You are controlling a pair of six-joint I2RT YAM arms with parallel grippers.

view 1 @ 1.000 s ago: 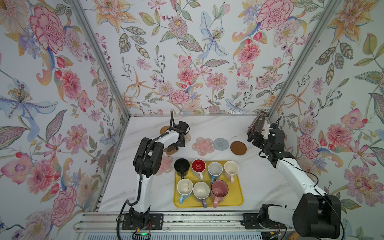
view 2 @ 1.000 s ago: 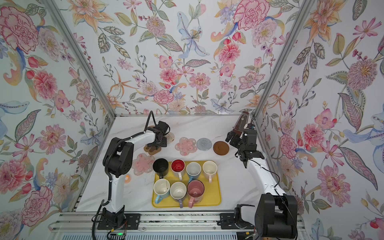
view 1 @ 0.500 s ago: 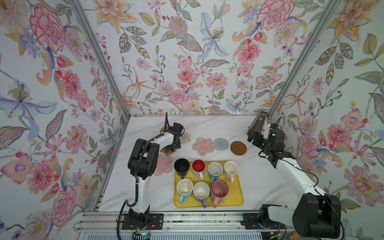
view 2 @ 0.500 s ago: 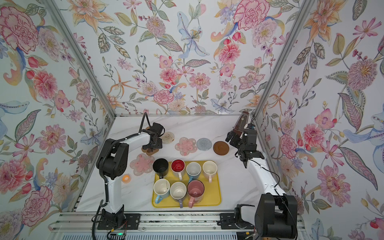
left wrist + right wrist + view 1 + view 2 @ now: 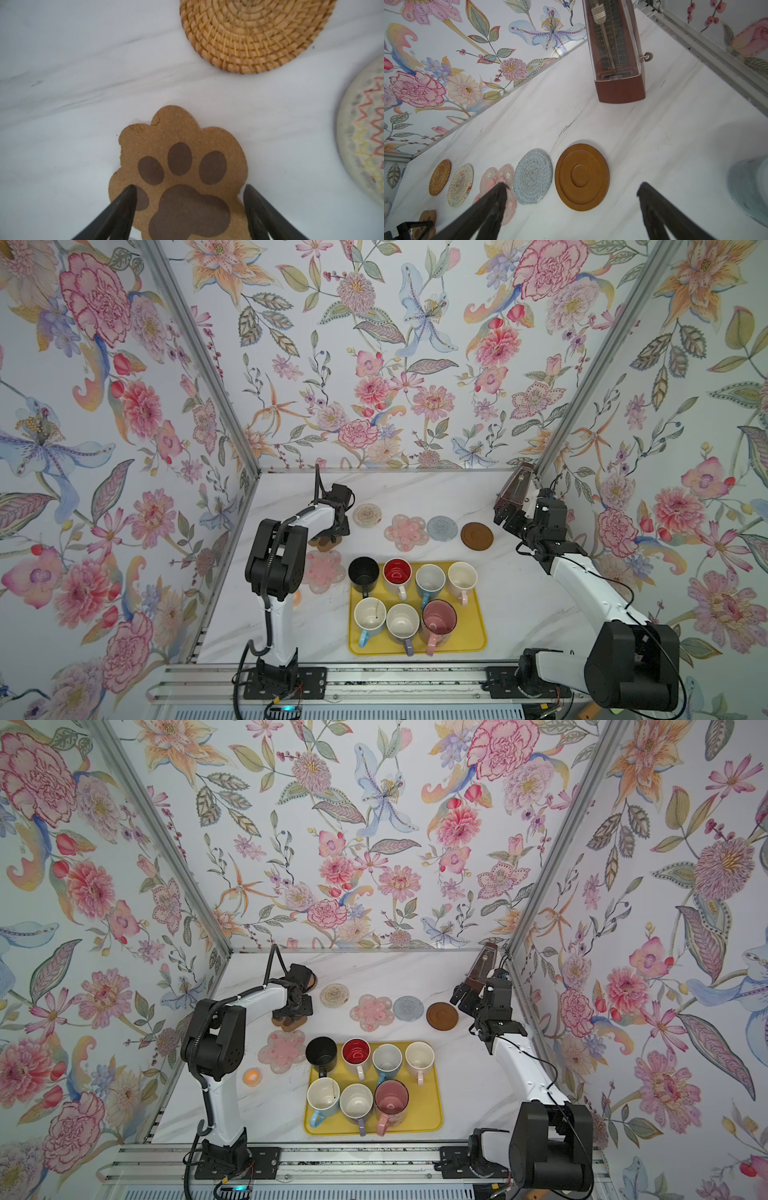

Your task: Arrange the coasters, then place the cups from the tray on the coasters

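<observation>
Two sets of jaws apart: left gripper [image 5: 189, 188] over paw coaster [image 5: 178, 145] beyond far-left corner of tray [image 5: 469, 639], right gripper [image 5: 573, 185] empty beyond far-right corner.

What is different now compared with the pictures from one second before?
The left gripper moved sideways toward the left wall, its fingers open over the paw coaster, which seems to have slid along with it. This uncovered the cream coaster. Nothing was gripped or released. The right gripper, the cups on the tray and the other coasters stayed in place.
</observation>
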